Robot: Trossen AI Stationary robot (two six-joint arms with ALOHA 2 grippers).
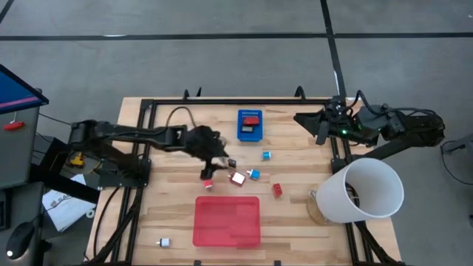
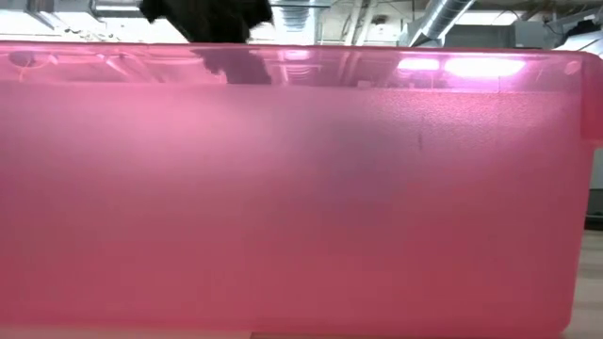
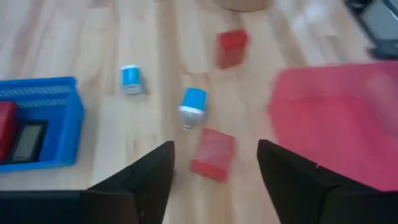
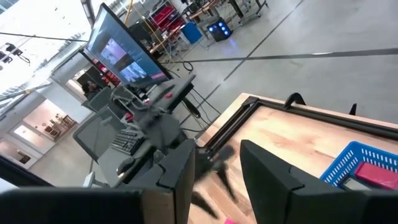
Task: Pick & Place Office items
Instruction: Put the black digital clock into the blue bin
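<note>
High view: my left tool (image 1: 214, 164) hangs over the loose office items just above the red tray (image 1: 226, 220). The tray looks empty. The blue bin (image 1: 250, 125), beyond it, already holds a red and a dark piece. Roughly half a dozen items lie on the table (image 1: 170, 148).

Low view: the tray wall blocks everything.

Left wrist: fingers spread, nothing pinched, red block (image 3: 212, 154) between them.

Right wrist: my right tool (image 4: 216, 163) is parked at the table's far corner, fingers apart, empty. Most of the job is left.
</note>
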